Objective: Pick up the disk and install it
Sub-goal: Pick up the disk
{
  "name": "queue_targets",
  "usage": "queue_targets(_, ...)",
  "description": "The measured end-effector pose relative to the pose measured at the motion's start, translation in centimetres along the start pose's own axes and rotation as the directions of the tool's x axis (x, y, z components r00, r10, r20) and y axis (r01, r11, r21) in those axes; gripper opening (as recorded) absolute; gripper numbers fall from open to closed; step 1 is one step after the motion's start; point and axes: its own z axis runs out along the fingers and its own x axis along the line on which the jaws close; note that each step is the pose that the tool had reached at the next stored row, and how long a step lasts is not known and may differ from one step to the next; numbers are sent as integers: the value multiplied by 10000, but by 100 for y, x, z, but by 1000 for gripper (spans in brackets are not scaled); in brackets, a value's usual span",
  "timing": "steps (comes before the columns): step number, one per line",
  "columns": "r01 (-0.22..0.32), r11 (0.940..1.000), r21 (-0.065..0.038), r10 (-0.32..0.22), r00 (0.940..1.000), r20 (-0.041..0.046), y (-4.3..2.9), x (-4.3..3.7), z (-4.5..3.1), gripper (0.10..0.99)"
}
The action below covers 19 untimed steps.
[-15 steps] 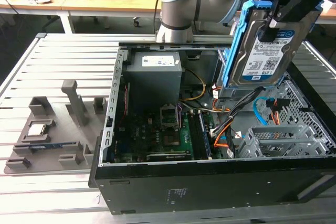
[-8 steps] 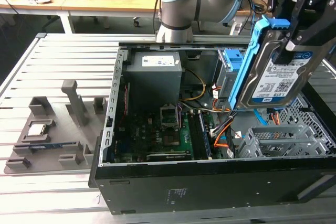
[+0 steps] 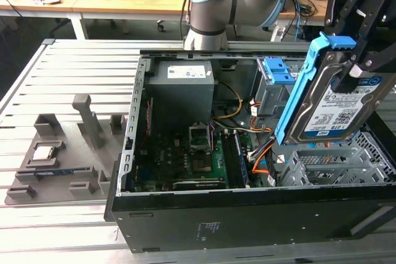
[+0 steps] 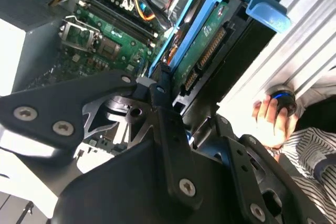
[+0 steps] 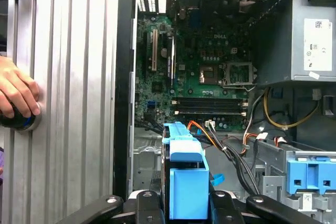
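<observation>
The disk (image 3: 340, 106), a silver hard drive with a white-and-blue label in a bright blue frame, hangs tilted on edge above the right end of the open computer case (image 3: 247, 214). My black gripper (image 3: 356, 69) is shut on it from above, on the exterior view's right. Below the disk lies the metal drive cage (image 3: 334, 162). In both wrist views the blue frame (image 5: 186, 182) (image 4: 210, 45) sits clamped between the black fingers (image 4: 165, 103), with the motherboard (image 5: 210, 77) beyond it.
A second blue-framed bay (image 3: 278, 69) and loose cables (image 3: 260, 153) sit beside the cage. A grey fixture tray (image 3: 55, 171) with a small silver chip (image 3: 43, 153) lies on the exterior view's left. A person's hand (image 5: 18, 98) rests on a round button on the slatted table.
</observation>
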Motion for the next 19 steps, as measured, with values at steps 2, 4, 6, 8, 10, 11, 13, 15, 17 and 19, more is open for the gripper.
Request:
queue_targets(2, 0, 10000, -10, 0, 10000, -8, -77, 2, 8, 365)
queue_targets(4, -1, 10000, -25, 1, 10000, -20, -159, 4, 20, 365)
queue_targets(6, 0, 10000, -44, 0, 10000, -40, -242, 6, 38, 365)
queue_targets(8, -1, 10000, -57, 1, 10000, -56, -324, 10, 74, 365)
queue_targets(10, -8, 10000, -58, 8, 10000, -55, -344, 18, 107, 365)
queue_targets(11, -14, 10000, -59, 14, 10000, -55, -356, 25, 127, 365)
queue_targets(13, -17, 10000, -59, 16, 10000, -56, -391, 33, 153, 365)
queue_targets(15, -22, 10000, -65, 22, 10000, -55, -466, 38, 179, 365)
queue_targets(17, -25, 10000, -66, 25, 10000, -56, -468, 38, 179, 365)
queue_targets(19, -23, 10000, -66, 22, 10000, -55, -470, 38, 180, 365)
